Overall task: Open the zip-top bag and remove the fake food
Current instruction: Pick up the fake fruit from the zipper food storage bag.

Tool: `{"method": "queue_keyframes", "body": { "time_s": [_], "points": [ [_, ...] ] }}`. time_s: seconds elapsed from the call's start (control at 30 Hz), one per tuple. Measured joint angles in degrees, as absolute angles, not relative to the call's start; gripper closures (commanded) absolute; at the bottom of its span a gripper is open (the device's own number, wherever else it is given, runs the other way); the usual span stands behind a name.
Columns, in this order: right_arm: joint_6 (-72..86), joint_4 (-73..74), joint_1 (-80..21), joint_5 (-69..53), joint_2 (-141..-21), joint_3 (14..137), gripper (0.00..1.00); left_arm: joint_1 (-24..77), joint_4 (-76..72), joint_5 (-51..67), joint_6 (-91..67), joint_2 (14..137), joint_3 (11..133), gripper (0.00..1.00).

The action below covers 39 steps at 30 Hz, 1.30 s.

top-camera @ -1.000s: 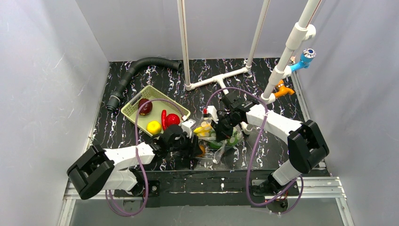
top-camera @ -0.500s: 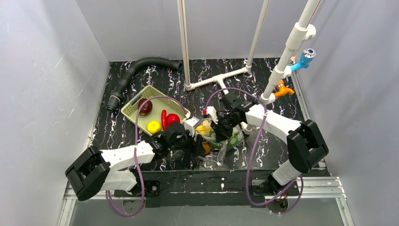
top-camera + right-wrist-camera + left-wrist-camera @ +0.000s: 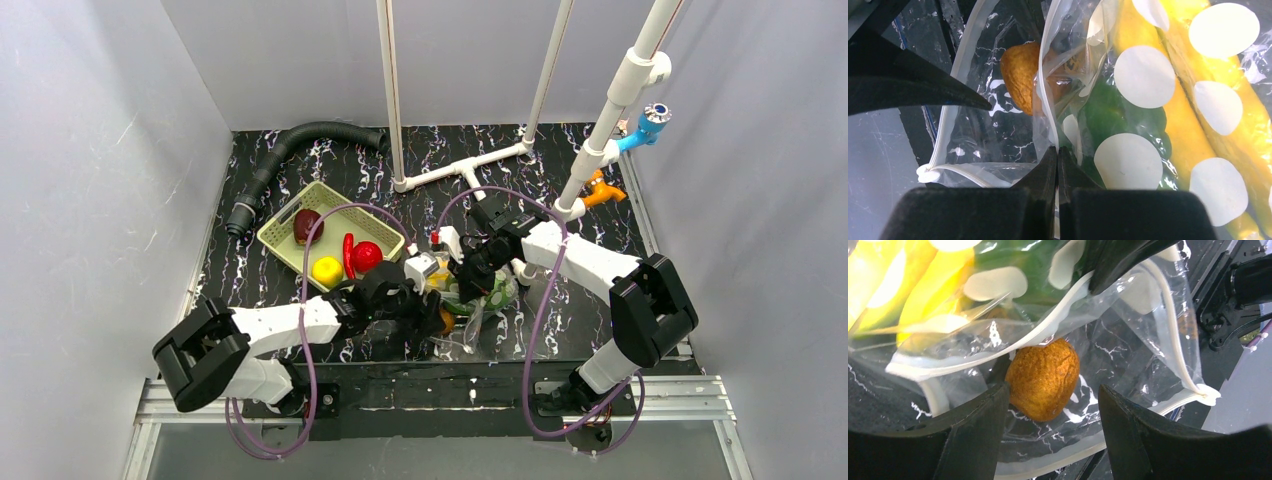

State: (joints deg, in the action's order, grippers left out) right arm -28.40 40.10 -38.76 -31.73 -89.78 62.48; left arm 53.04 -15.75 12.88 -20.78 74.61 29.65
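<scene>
The zip-top bag (image 3: pixel 478 305), clear with off-white dots, lies in front of the arms with its mouth open. My right gripper (image 3: pixel 470 272) is shut on the bag's upper lip (image 3: pixel 1044 100) and holds it up; the tips (image 3: pixel 1057 150) are pressed together. My left gripper (image 3: pixel 432 312) is open at the mouth (image 3: pixel 1053 390), over the lower lip. An orange fruit (image 3: pixel 1043 380) lies inside, just past the tips and against the left finger (image 3: pixel 983 415). It also shows in the right wrist view (image 3: pixel 1020 75). A yellow banana (image 3: pixel 1188 125) and a green piece (image 3: pixel 1118 115) lie deeper in the bag.
The pale green basket (image 3: pixel 325 187) at the left holds a dark red fruit (image 3: pixel 307 226), bright red pieces (image 3: pixel 365 256) and a yellow one (image 3: pixel 327 269). A black hose (image 3: pixel 290 145), a white pipe frame (image 3: pixel 470 165) and an orange tap (image 3: pixel 600 188) stand behind.
My left gripper has moved right, up to the bag's open mouth and the orange fruit. The right gripper has held the upper lip still.
</scene>
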Motion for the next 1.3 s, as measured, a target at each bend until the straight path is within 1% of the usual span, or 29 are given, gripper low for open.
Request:
{"method": "queue_keyframes", "body": {
  "time_s": [0.27, 0.4, 0.43, 0.53, 0.6, 0.67, 0.77, 0.83, 0.9, 1.17, 1.3],
  "points": [
    [-28.5, 40.1, -38.8, -31.9, -89.8, 62.5, 0.99, 54.3, -18.0, 10.7, -20.6, 77.6, 30.6, 0.34],
    [-28.5, 40.2, -38.8, -32.0, -90.0, 62.6, 0.99, 54.6, -18.0, 9.0, -20.6, 81.0, 31.5, 0.37],
    [-28.5, 40.1, -38.8, -32.0, -90.0, 62.6, 0.99, 54.7, -18.1, 8.8, -20.6, 81.7, 31.6, 0.4],
    [-28.5, 40.2, -38.8, -32.1, -90.1, 62.6, 0.99, 55.2, -19.0, 7.9, -20.8, 83.7, 31.7, 0.58],
    [-28.5, 40.2, -38.8, -32.1, -90.1, 62.6, 0.99, 55.4, -19.9, 7.9, -20.9, 84.4, 31.9, 0.73],
    [-28.6, 40.4, -38.8, -32.1, -90.1, 62.6, 0.99, 55.4, -20.4, 7.9, -21.3, 84.6, 31.9, 0.83],
    [-28.6, 40.4, -38.8, -32.1, -90.1, 62.6, 0.99, 55.5, -20.6, 7.9, -21.3, 84.6, 31.9, 0.93],
    [-28.7, 40.4, -38.8, -32.1, -90.1, 62.6, 0.99, 55.5, -20.2, 7.8, -21.2, 84.0, 31.9, 0.95],
    [-28.7, 40.4, -38.8, -32.1, -90.1, 62.6, 0.99, 55.6, -19.2, 7.6, -21.4, 81.7, 31.7, 1.0],
    [-28.9, 40.2, -38.8, -32.1, -90.1, 62.8, 0.99, 55.6, -16.3, 5.1, -23.2, 65.2, 28.7, 1.0],
    [-28.9, 40.3, -38.8, -32.1, -90.1, 62.8, 0.99, 55.6, -13.8, 3.8, -24.6, 59.2, 27.3, 1.0]
  ]
}}
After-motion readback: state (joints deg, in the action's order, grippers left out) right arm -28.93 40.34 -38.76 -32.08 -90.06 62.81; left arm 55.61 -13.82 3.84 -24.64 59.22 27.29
